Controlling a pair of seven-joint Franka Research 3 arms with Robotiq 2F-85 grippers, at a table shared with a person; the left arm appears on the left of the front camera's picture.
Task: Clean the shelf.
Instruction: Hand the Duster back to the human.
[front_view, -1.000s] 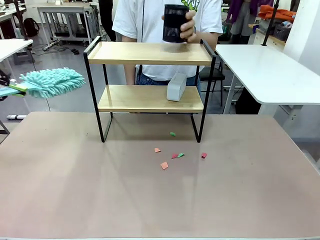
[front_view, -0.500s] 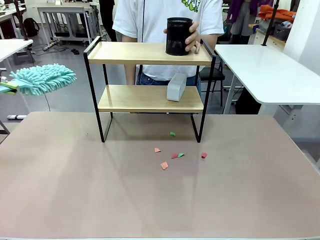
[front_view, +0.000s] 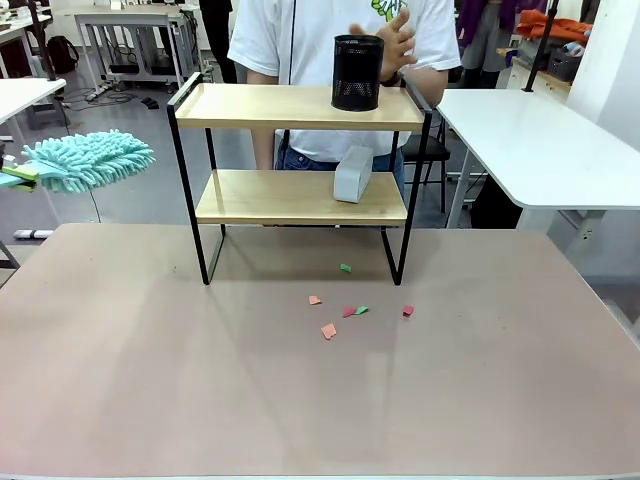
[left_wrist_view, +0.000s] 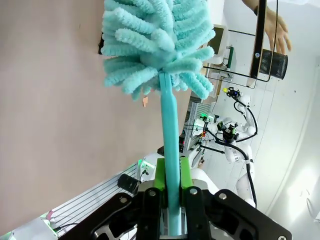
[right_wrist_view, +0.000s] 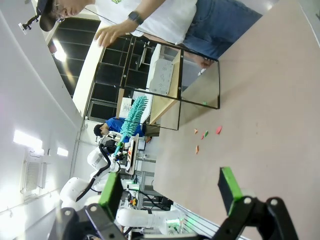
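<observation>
Cup-down: sets black mesh cup (front_view: 357, 72) on right end of shelf (front_view: 270, 106) top board, with person's hand (front_view: 385, 40) just lifting off; leaves that spot blocked for dusting.
Clamps teal duster (front_view: 90, 160) handle in left gripper (left_wrist_view: 172, 175), drawn back slightly, well left of shelf, level with gap between boards; holds right gripper (right_wrist_view: 170, 186) wide, empty, shelf far across table.

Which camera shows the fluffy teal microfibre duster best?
Left wrist view: the fluffy teal microfibre duster is close, head and handle, clamped in the left gripper. Front view catches its head at the left edge; right wrist view shows it small, far off.
</observation>
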